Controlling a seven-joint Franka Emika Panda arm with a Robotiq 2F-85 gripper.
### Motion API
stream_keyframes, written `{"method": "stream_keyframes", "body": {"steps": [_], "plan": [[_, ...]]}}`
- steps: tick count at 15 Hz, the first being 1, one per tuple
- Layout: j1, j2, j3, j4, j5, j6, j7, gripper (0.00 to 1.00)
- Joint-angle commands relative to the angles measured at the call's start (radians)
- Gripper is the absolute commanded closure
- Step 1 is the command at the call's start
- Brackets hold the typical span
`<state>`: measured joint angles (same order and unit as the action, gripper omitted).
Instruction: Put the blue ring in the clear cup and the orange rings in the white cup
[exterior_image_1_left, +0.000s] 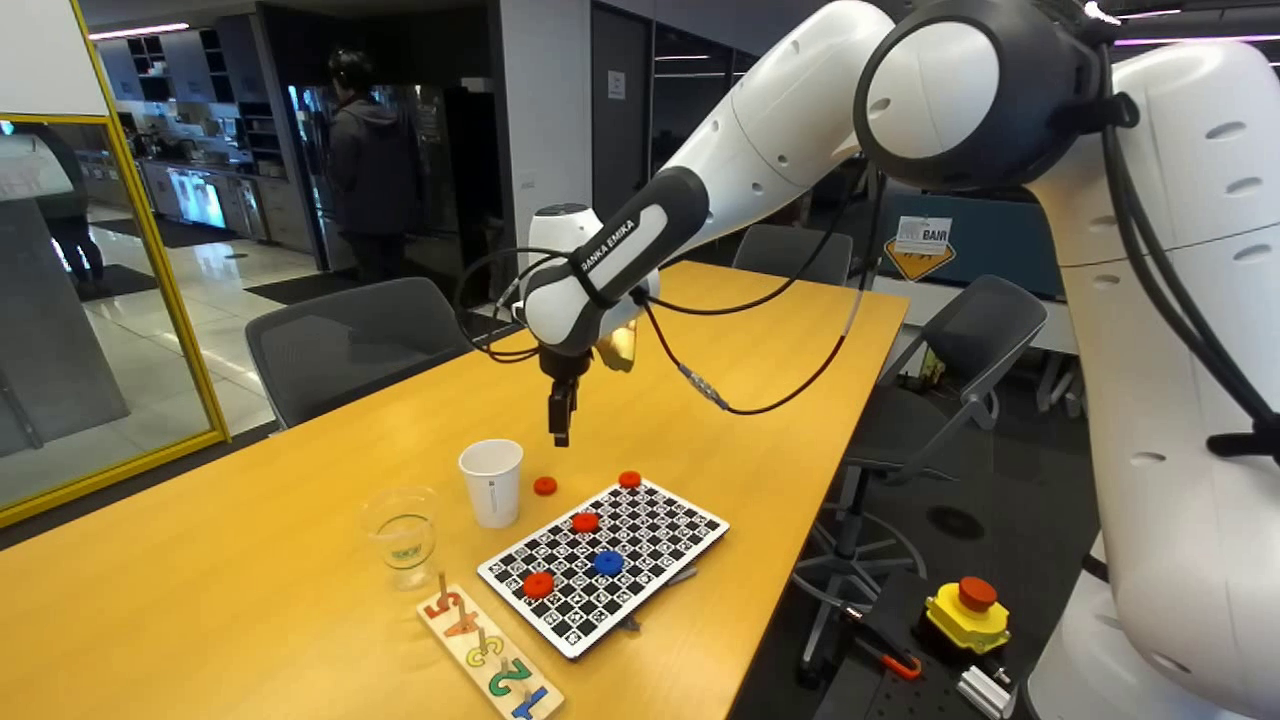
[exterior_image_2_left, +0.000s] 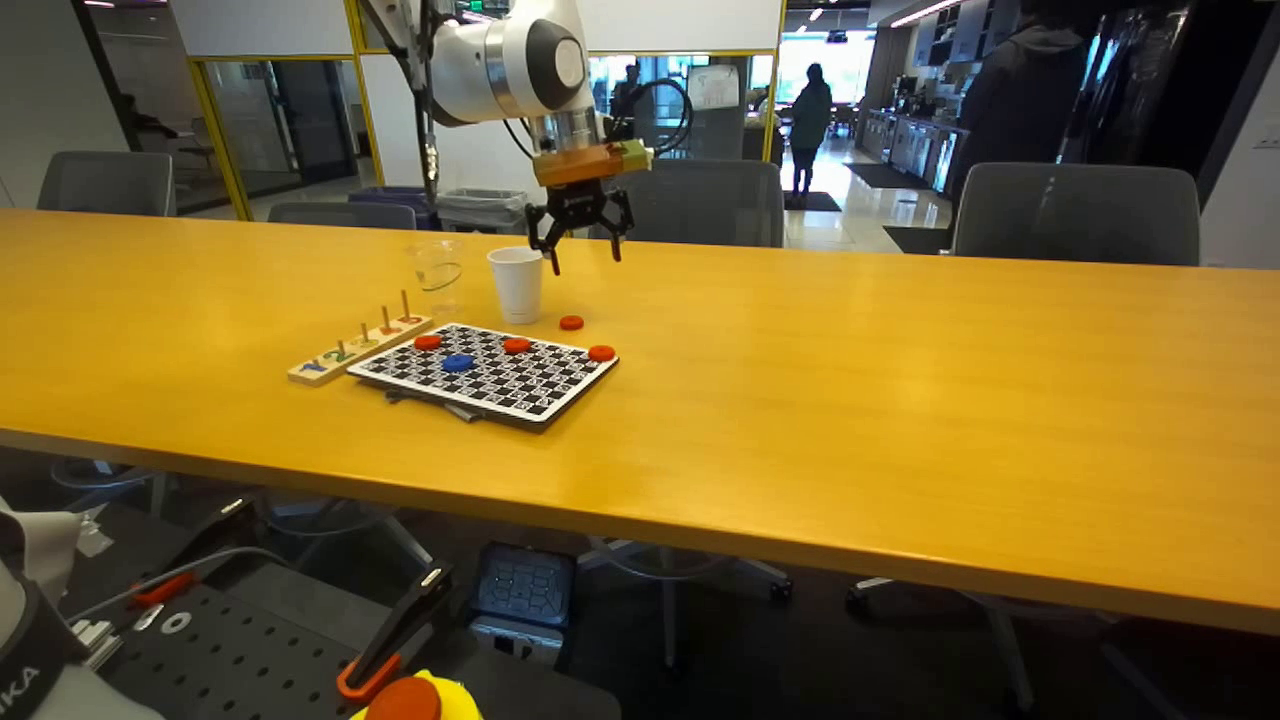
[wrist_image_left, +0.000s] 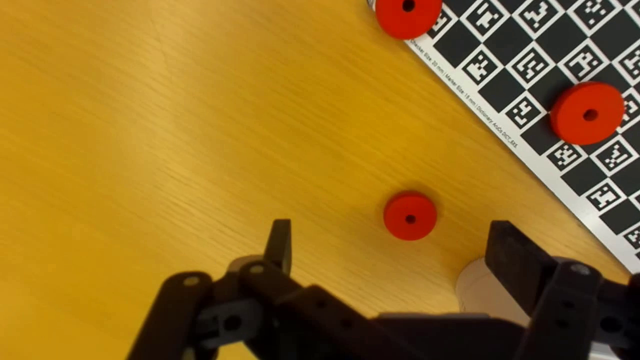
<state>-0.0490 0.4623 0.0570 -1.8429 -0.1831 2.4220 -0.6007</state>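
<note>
My gripper (wrist_image_left: 390, 224) is open and empty, pointing down above the table. In both exterior views it (exterior_image_1_left: 561, 438) (exterior_image_2_left: 586, 264) hangs near the white cup (exterior_image_1_left: 492, 490) (exterior_image_2_left: 518, 290), higher than the rings. An orange ring (wrist_image_left: 410, 231) (exterior_image_1_left: 545, 486) (exterior_image_2_left: 571, 323) lies on the table beside the white cup, between the fingers in the wrist view but below them. Other orange rings (exterior_image_1_left: 585, 522) (exterior_image_1_left: 538, 585) (exterior_image_1_left: 629, 480) lie on the checkerboard. The blue ring (exterior_image_1_left: 608, 564) (exterior_image_2_left: 458, 364) lies there too. The clear cup (exterior_image_1_left: 400, 540) (exterior_image_2_left: 437, 280) stands beside the white cup. The wrist view shows part of the white cup (wrist_image_left: 480, 287).
The checkerboard (exterior_image_1_left: 650, 530) (exterior_image_2_left: 540, 385) lies on the wooden table (exterior_image_1_left: 250, 560). A wooden number board with upright pegs (exterior_image_1_left: 490, 655) (exterior_image_2_left: 355, 350) lies beside it, near the clear cup. Chairs (exterior_image_1_left: 350, 340) stand around the table.
</note>
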Motion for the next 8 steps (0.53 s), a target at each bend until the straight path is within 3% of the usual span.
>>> {"method": "stream_keyframes", "body": {"steps": [1,8], "plan": [[-0.052,0.007,0.061,-0.043,0.043,0.106,-0.144,0.00],[-0.095,0.067,0.118,-0.026,0.134,0.094,-0.320,0.00]]}}
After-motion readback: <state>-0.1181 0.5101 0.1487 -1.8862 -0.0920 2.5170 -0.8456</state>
